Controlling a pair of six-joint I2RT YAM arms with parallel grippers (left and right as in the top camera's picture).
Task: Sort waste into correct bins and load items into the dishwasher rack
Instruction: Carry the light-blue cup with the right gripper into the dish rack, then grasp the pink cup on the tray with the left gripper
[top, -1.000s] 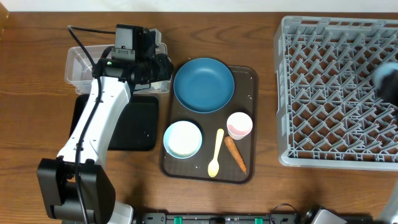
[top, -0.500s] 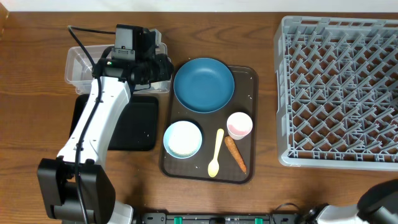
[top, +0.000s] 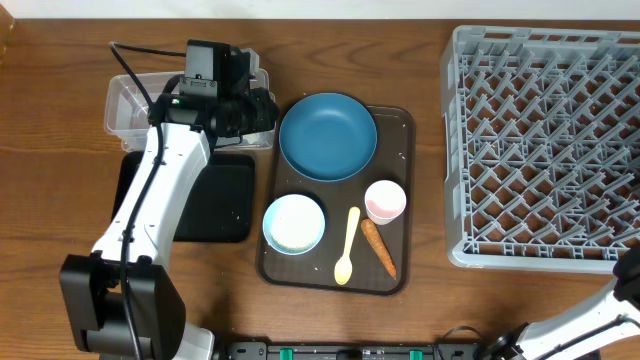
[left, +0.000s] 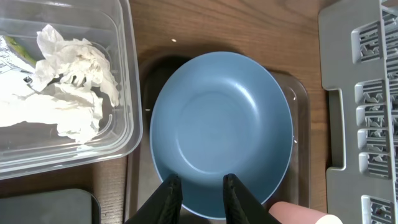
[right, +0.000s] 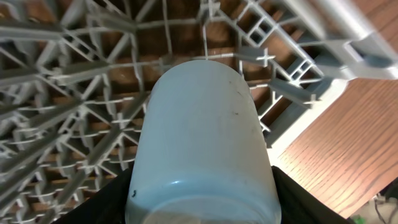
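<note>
right tool (right: 202, 208) grips the light blue cup (right: 202, 137) (above the grey rack (right: 74, 93)).

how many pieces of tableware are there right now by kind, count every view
cups: 2, the pink-white cup and the light blue cup
dark blue dish: 1
white bowl: 1
pale yellow spoon: 1
total: 5

— The left arm (top: 165, 190), seen from overhead?
— White shells, black joints, a black base (top: 110, 310) at eight o'clock, a thin black cable (top: 130, 68) looping at ten.
— And the left gripper (left: 200, 182)?
— Two matte black tapered fingers (left: 169, 198); the right arm (top: 585, 318), at four o'clock, is white too.
</note>
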